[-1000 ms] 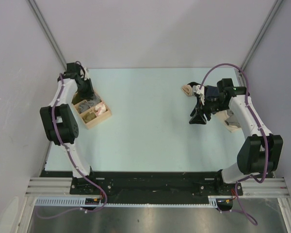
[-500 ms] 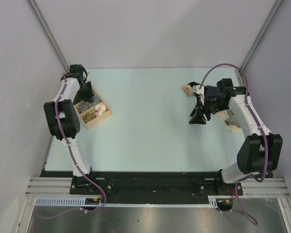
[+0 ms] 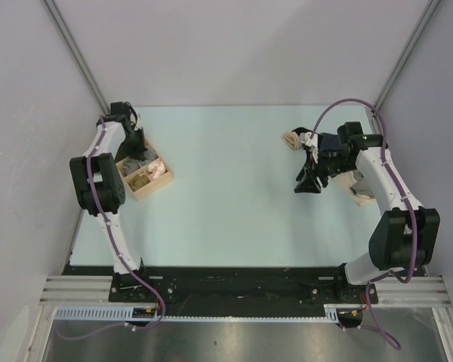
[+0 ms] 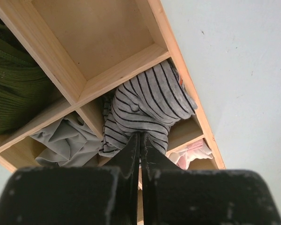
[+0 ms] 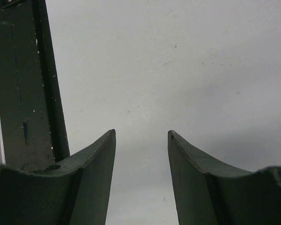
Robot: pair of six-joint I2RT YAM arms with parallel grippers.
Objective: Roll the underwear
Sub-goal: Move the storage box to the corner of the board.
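Note:
The underwear (image 4: pixel 145 101), grey with fine dark stripes, lies bunched in a compartment of a wooden box (image 4: pixel 117 72) and spills over a divider. My left gripper (image 4: pixel 140 135) is shut, with its tips pinching the lower edge of the striped cloth. In the top view the left gripper (image 3: pixel 135 151) hangs over the box (image 3: pixel 164 179) at the table's far left. My right gripper (image 5: pixel 141 133) is open and empty over bare table. The top view shows it (image 3: pixel 308 184) at the right.
Other compartments hold a green cloth (image 4: pixel 14 89), a plain grey cloth (image 4: pixel 68 140) and a pink cloth (image 4: pixel 194 154). At the far right lie a beige garment (image 3: pixel 292 139), a navy garment (image 3: pixel 331 143) and another pale cloth (image 3: pixel 360 190).
The left arm has drawn its elbow up and back while its gripper stays over the box. The right arm has not moved.

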